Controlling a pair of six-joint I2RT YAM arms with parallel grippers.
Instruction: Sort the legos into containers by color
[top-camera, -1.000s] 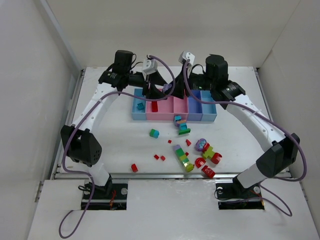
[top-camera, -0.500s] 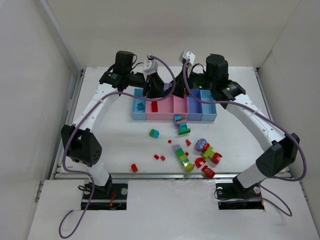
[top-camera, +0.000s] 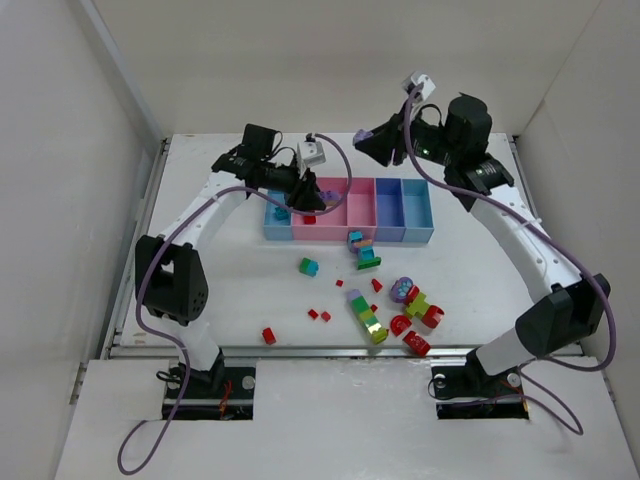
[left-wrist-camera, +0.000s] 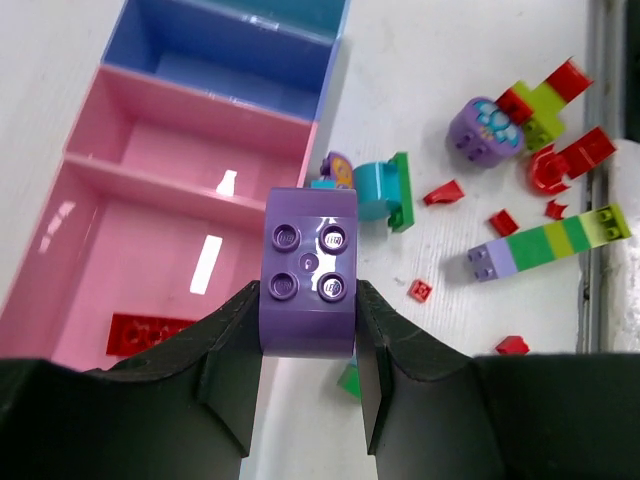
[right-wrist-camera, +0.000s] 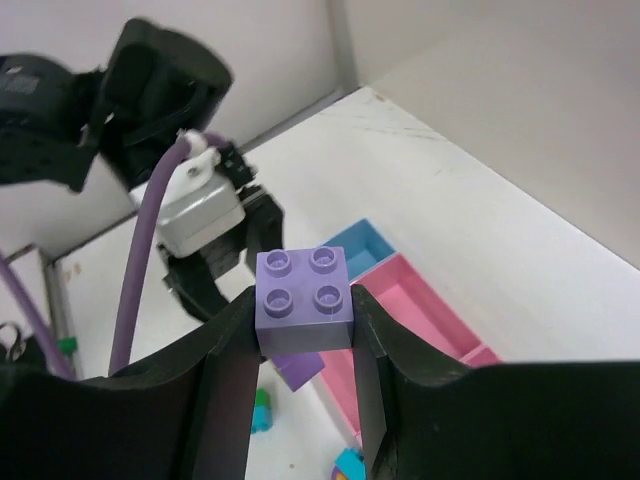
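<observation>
My left gripper (left-wrist-camera: 308, 305) is shut on a dark purple brick (left-wrist-camera: 308, 268), low over the wide pink bin of the containers (top-camera: 415, 232). From above, the left gripper (top-camera: 322, 195) sits at the row's left part. My right gripper (right-wrist-camera: 304, 310) is shut on a light purple brick (right-wrist-camera: 304, 292); it hangs high behind the row, right gripper (top-camera: 368, 142). That pink bin (left-wrist-camera: 120, 270) holds a red plate (left-wrist-camera: 148, 335). A teal brick (top-camera: 281, 213) lies in the left light blue bin. Loose legos (top-camera: 366, 315) lie in front of the row.
On the table in front of the bins are a teal-green brick (top-camera: 308, 266), a multicolour cluster (top-camera: 363, 250), a round purple piece (top-camera: 403, 290), red pieces (top-camera: 420, 320) and a red single (top-camera: 268, 335). White walls stand close on three sides.
The left gripper has shut on the dark purple brick. The right arm has lifted up and back to the right with the light purple brick; the two grippers, close together before, now stand apart.
</observation>
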